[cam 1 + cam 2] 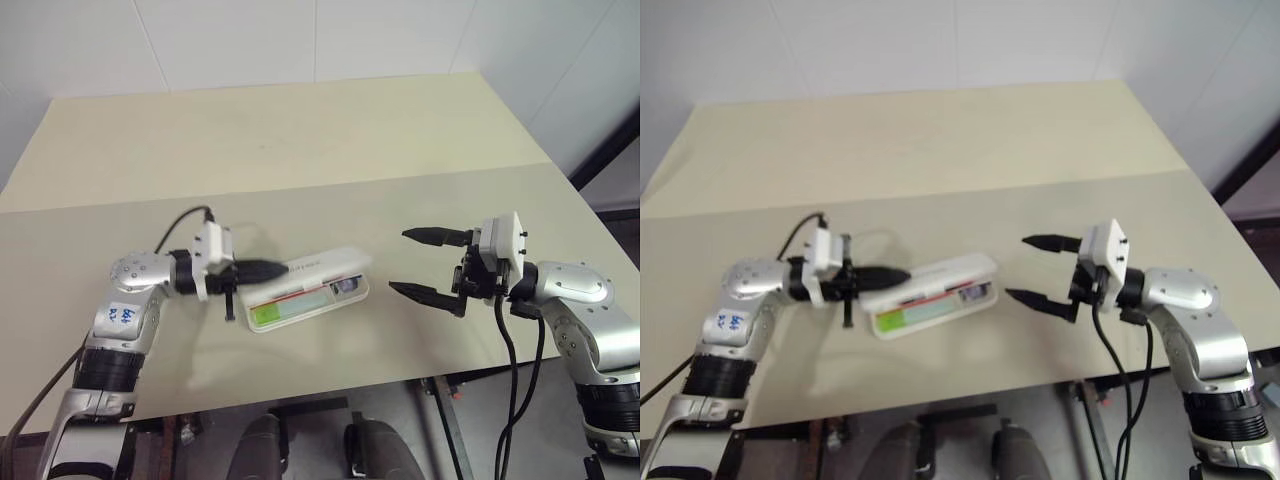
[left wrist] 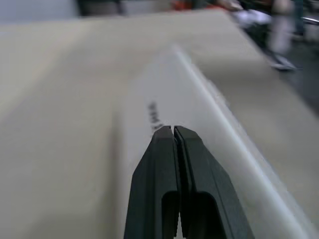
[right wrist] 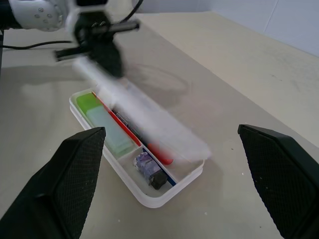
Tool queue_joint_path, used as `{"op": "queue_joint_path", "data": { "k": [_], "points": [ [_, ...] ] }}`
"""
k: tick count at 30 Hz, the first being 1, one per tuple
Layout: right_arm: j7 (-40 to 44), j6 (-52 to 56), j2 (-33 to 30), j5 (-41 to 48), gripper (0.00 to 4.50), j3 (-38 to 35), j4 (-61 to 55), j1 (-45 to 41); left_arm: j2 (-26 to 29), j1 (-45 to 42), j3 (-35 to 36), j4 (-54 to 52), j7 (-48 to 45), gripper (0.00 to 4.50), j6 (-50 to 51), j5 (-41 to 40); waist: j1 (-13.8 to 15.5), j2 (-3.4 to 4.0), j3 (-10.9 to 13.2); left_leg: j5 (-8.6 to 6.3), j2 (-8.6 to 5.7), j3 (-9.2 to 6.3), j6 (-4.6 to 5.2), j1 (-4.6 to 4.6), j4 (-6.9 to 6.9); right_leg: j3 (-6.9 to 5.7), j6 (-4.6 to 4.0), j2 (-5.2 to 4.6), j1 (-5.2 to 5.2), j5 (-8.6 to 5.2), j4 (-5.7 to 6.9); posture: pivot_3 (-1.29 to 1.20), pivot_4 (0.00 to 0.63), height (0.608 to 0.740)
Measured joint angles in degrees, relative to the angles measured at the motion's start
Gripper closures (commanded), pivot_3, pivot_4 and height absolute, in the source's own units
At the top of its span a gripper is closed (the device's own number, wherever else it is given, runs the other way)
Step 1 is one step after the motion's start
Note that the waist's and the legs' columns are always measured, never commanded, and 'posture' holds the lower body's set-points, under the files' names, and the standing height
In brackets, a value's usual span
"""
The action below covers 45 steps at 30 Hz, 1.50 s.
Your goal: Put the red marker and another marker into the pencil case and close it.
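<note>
The white pencil case (image 1: 352,293) lies on the table between my arms, its lid (image 1: 322,264) tilted partway down over the tray. Inside lie the flat green-and-mint block (image 3: 102,115) and, beside it, the red marker (image 3: 160,153) with its black barrel partly under the lid. My left gripper (image 1: 272,268) is shut, pointing sideways, its tip against the lid (image 2: 199,109) near the lettering. My right gripper (image 1: 400,261) hovers open just right of the case, with nothing between its fingers (image 3: 75,169).
A small dark purple item (image 3: 148,170) sits in the case's end compartment. The beige table (image 1: 300,150) stretches far behind the case, with a seam across its middle. Its front edge runs close below the case, and cables hang from both wrists.
</note>
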Motion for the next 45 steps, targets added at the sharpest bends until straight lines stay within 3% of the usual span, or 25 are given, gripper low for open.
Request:
{"op": "queue_joint_path", "data": {
  "k": [6,13,30,36,41,45],
  "points": [
    [-1.06,0.07,0.0,0.0,0.0,-0.01,-0.81,1.33,1.9,1.1,-2.88,-2.77,-0.5,4.48,6.34,0.93,0.14,0.01,0.0,-0.02,-0.01,-0.07,0.05,0.0,0.0,0.3,-0.02,-0.03,0.04,0.0,-0.02,0.0,0.15,0.74],
    [-2.88,0.29,-0.01,0.05,0.0,-0.13,-2.74,3.31,-0.2,1.1,-5.35,-3.05,5.76,4.48,6.22,4.21,0.19,0.06,-0.03,0.0,-0.01,-0.09,0.11,0.06,0.03,0.31,-0.03,-0.04,0.12,0.01,0.01,0.0,0.15,0.74],
    [-3.79,0.44,0.3,0.01,0.0,0.22,-3.05,2.96,-0.76,2.81,-4.32,-8.68,11.75,4.48,14.57,4.48,-0.04,0.22,-0.13,0.2,0.03,-0.03,0.22,0.09,-0.18,0.43,-0.07,-0.05,0.08,0.35,-0.23,0.0,0.15,0.74],
    [-1.95,-0.35,1.57,-0.65,0.0,2.21,0.6,-0.39,-1.99,6.44,1.79,-9.19,13.32,4.48,18.61,-2.06,-0.02,0.17,-0.09,0.22,0.06,-0.02,0.18,0.01,-0.23,0.39,-0.08,-0.01,-0.04,0.34,-0.24,0.0,0.15,0.74],
    [0.57,-2.36,2.24,-0.9,0.0,2.35,4.8,-2.67,1.68,10.77,12.19,-12.16,13.09,4.48,19.5,-8.11,-0.1,0.14,-0.06,0.21,0.06,-0.01,0.17,0.01,-0.26,0.38,-0.08,-0.02,-0.03,0.34,-0.3,0.0,0.15,0.74],
    [2.24,-3.34,2.42,-0.73,0.0,2.19,7.13,-3.76,4.02,13.71,19.12,-13.36,13.1,3.52,18.98,-10.42,-0.04,0.15,-0.05,0.2,0.06,-0.01,0.17,0.01,-0.28,0.38,-0.09,-0.02,-0.02,0.34,-0.33,0.0,0.15,0.74]
  ]
}}
